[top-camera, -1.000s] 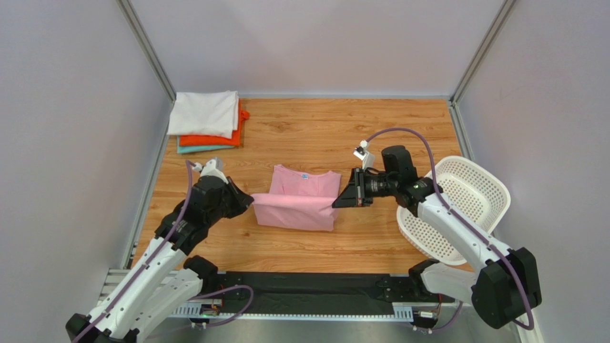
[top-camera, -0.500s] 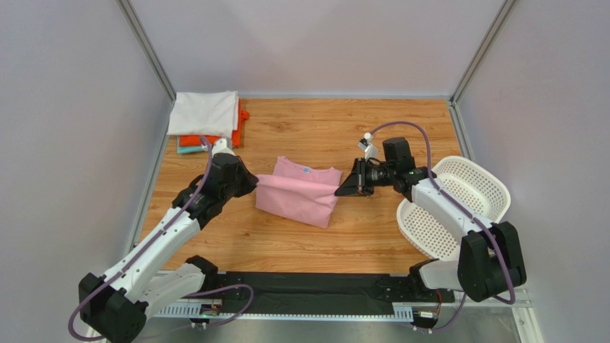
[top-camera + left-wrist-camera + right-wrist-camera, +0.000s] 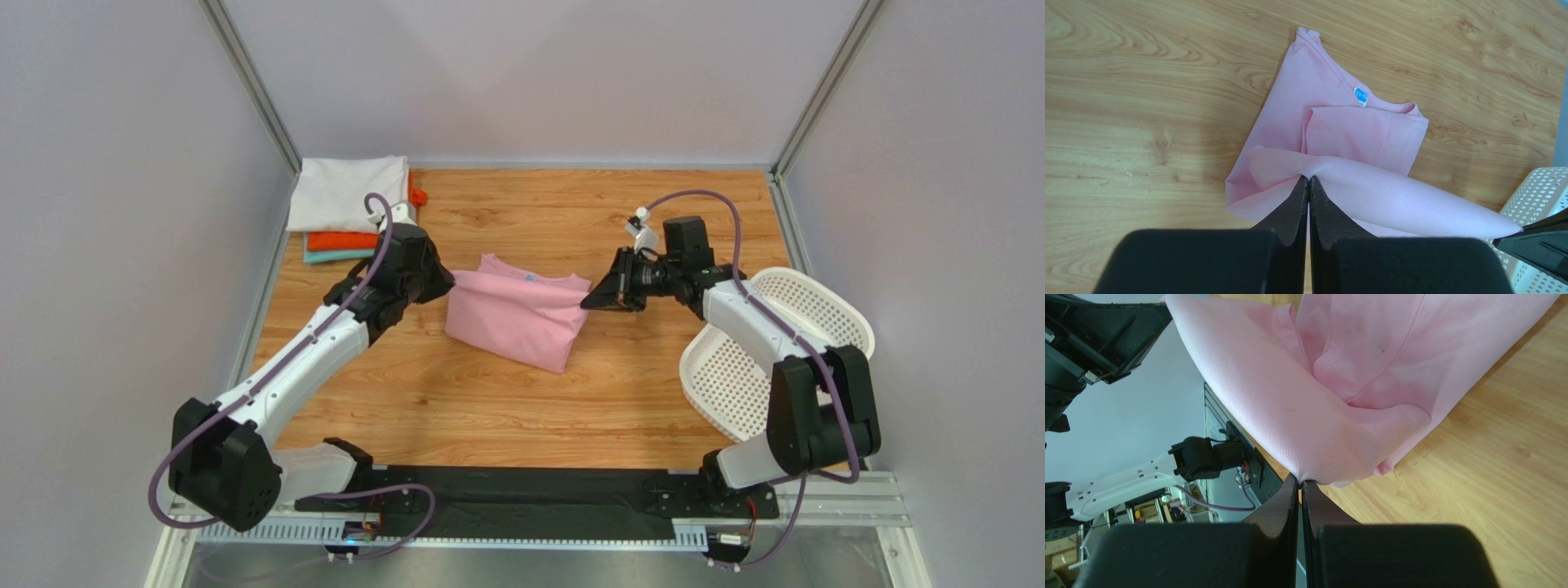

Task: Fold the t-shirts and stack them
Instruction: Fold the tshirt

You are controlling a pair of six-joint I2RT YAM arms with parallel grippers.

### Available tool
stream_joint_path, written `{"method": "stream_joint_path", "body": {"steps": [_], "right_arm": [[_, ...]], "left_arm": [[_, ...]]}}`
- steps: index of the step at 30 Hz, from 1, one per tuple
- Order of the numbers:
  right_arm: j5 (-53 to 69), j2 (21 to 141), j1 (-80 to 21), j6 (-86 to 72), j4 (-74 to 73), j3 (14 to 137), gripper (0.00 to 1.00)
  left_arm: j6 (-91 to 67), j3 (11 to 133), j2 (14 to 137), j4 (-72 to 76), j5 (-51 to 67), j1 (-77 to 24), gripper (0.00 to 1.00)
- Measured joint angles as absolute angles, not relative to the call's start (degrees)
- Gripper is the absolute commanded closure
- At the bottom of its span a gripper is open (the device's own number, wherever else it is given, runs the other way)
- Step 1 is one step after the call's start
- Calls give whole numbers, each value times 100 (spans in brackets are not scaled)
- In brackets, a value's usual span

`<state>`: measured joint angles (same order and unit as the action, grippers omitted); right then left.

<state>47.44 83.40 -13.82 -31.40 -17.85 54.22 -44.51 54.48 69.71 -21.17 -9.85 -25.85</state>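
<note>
A light pink t-shirt (image 3: 515, 321) lies partly folded on the wooden table, its neck label (image 3: 1360, 95) showing. My left gripper (image 3: 444, 283) is shut on the shirt's left edge; in the left wrist view (image 3: 1308, 178) cloth bunches at its tips. My right gripper (image 3: 593, 301) is shut on the right edge, seen pinched in the right wrist view (image 3: 1300, 478). Between them the held fold (image 3: 1413, 199) hangs stretched above the rest of the shirt. A folded stack sits at the far left: white t-shirt (image 3: 348, 192) on orange-red (image 3: 350, 240) on teal (image 3: 337, 256).
A white perforated plastic basket (image 3: 775, 355) lies tipped at the right, close under my right arm; its rim shows in the left wrist view (image 3: 1539, 190). Grey walls close in the table on the left, back and right.
Both grippers have carried the held pink edge away from the near side toward the back of the table, laying the fold over the shirt. The left arm has stretched out far forward.
</note>
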Motion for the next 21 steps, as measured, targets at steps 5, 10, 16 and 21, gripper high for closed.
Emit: {"method": "stream_joint_path", "body": {"steps": [5, 10, 16, 21], "right_arm": [[4571, 8831, -1295, -3142, -1767, 5835, 100], [4202, 9476, -1173, -3164, -1761, 6405, 100], [3544, 10379, -1116, -3188, -1734, 7100, 100], [3138, 11454, -1111, -3188, -1730, 7924, 100]], "left_arm": [[-4316, 5909, 7594, -2069, -805, -2429, 100], [-4178, 6534, 8390, -1940, -622, -2346, 100], [-3964, 7732, 9821, -1883, -318, -2244, 100], [-3826, 8768, 11000, -1903, -80, -2185, 100]]}}
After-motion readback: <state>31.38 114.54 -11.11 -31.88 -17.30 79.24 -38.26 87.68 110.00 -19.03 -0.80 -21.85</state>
